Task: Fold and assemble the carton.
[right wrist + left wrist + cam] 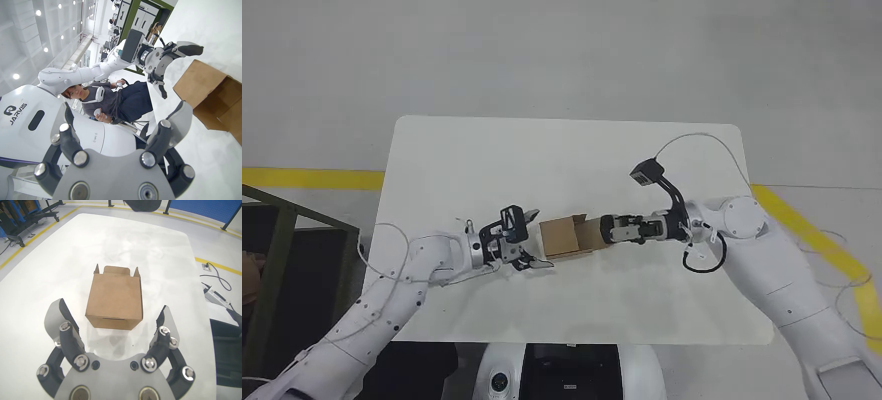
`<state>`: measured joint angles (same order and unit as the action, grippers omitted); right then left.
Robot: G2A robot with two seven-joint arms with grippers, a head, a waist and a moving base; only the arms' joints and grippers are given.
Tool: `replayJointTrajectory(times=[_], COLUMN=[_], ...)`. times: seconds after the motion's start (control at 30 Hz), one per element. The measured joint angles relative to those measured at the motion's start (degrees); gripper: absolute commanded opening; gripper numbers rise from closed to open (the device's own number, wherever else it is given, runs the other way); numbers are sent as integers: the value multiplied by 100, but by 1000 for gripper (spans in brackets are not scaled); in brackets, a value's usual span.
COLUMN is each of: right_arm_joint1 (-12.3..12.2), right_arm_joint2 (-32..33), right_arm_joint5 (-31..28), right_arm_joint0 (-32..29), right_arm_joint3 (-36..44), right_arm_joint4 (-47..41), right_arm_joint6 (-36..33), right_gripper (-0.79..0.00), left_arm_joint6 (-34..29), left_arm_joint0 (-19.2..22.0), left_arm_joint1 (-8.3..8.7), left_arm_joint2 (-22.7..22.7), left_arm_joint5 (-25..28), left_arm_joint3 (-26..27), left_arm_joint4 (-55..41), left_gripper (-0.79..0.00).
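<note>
Small plain brown cardboard carton (pixel 115 298), lying on its side on the white table (pixel 56 262), near its middle. Closed at one end, with a thin dark slot (pixel 113 318) along that face. Open at the opposite end, two pointed side flaps (pixel 137 272) and a rounded tuck flap (pixel 116 270) sticking outward.

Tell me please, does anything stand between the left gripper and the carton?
Nothing visible does. The open left gripper faces the closed end of the carton, apart from it, with bare table between them.
</note>
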<state>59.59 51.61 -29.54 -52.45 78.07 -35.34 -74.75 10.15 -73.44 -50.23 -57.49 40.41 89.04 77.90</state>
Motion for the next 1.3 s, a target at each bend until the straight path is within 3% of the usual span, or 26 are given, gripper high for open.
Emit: replayJointTrajectory(times=[0.23,0.97,1.1,1.17,1.3], right_arm_joint1=[-52,-108,-127,-137,-158], right_arm_joint2=[38,-130,-135,-137,-127], right_arm_joint5=[-50,-109,-130,-134,-145], right_arm_joint0=[-79,-107,-134,-146,-164], right_arm_joint3=[132,47,70,79,97], right_arm_joint4=[-42,-382,-397,-404,-417], right_arm_joint6=[50,109,129,134,145], right_gripper=[0,0,0,0,0], left_arm_joint6=[123,173,208,218,248], left_arm_joint0=[-18,463,534,569,634], left_arm_joint1=[-55,-359,-400,-419,-449], left_arm_joint2=[133,531,562,574,592], left_arm_joint5=[-158,-158,-152,-139,-94], left_arm_joint3=[-118,-797,-892,-937,-1021], left_arm_joint4=[354,-20,-31,-22,17], left_gripper=[0,-3,-83,-169,-234])
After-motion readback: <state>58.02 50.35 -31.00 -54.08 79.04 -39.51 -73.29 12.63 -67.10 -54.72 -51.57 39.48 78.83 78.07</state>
